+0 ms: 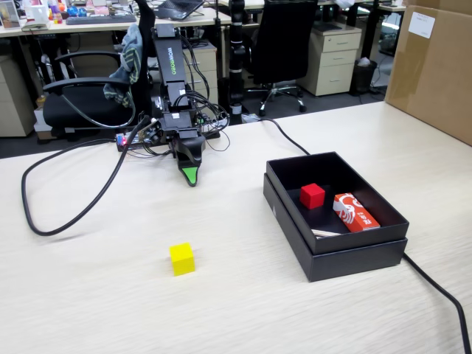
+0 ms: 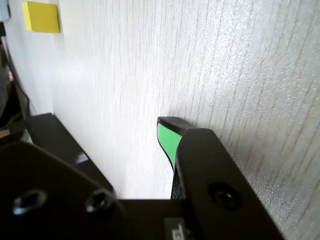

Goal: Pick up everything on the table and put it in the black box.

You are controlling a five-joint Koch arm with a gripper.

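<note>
Yellow cube (image 1: 182, 259) sits alone on the counter (image 1: 88, 295), well in front of your jaws (image 1: 191, 177) and left of the black box (image 1: 346, 259) in the fixed view. Your jaws hold nothing; whether they're parted, you can't tell. Reach straight forward.

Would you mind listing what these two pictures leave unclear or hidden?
- Gripper: in the fixed view its jaws overlap into one green tip; the wrist view shows one green finger, the other hidden by the black mount. Open or shut is unclear.
- Yellow cube: only one face shows in the wrist view.
- Packet in the black box: its print is too small to read.
- The red cube is outside the wrist view.
</note>
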